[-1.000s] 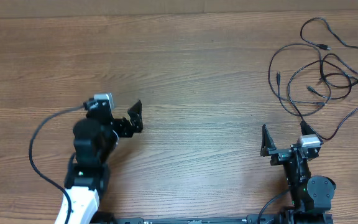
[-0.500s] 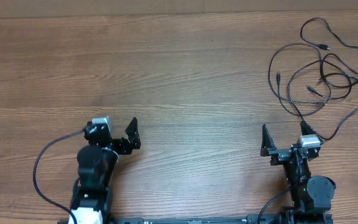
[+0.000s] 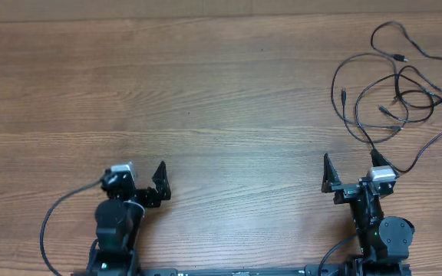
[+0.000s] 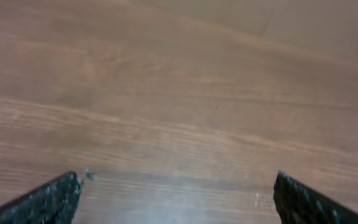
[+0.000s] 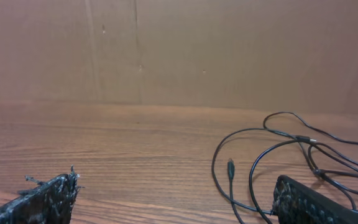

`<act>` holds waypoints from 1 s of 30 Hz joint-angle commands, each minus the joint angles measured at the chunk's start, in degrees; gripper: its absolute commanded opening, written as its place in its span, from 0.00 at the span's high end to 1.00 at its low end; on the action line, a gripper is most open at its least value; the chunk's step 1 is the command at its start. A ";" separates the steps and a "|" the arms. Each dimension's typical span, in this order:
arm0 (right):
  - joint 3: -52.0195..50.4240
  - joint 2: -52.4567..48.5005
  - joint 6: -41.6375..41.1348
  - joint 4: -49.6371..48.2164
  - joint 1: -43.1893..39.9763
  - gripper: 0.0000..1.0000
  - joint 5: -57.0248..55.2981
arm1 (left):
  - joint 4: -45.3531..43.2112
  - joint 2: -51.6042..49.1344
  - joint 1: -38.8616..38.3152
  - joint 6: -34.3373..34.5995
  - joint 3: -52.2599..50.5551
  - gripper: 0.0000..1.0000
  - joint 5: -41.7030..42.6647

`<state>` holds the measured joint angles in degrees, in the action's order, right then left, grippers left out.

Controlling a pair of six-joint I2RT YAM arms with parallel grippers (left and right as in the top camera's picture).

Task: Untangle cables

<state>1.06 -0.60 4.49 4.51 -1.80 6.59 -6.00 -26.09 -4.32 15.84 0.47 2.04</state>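
Note:
The cables (image 3: 413,95) are several thin black cords lying in a loose tangle of overlapping loops at the far right of the wooden table. Small plug ends stick out of the tangle. They also show in the right wrist view, where a plug end (image 5: 230,168) lies ahead between my right fingers. My right gripper (image 3: 351,170) (image 5: 176,199) is open and empty, near the front edge, just short of the nearest loop. My left gripper (image 3: 162,184) (image 4: 176,199) is open and empty at the front left, far from the cables, over bare wood.
The thick black wire (image 3: 56,211) of the left arm curves along the front left. A brown wall (image 5: 179,50) stands behind the table's far edge. The cables reach close to the table's right edge.
My left arm has drawn back toward the front edge, and its gripper has moved nearer the base. The right arm and the cables have not moved.

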 commanded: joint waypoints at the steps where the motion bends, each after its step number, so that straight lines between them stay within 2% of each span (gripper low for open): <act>1: -0.61 0.44 0.09 -0.28 -0.20 0.00 -0.55 | 9.29 12.09 -0.15 -2.64 -0.22 0.01 -2.25; 7: -0.61 0.44 0.09 -0.28 -0.20 0.00 -0.57 | 10.49 25.51 -0.15 -10.71 -0.20 0.00 -1.53; 18: -0.61 0.44 0.09 -0.28 -0.20 0.00 -0.57 | 10.54 25.90 -0.15 -18.95 -0.22 0.00 -1.07; 30: -0.61 0.44 0.07 -0.28 -0.20 0.00 -0.57 | 10.43 25.83 -0.15 -19.06 -0.20 0.00 -0.98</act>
<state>1.06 -0.62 4.54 4.51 -1.80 6.59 4.36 -0.91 -4.43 -1.93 0.49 0.84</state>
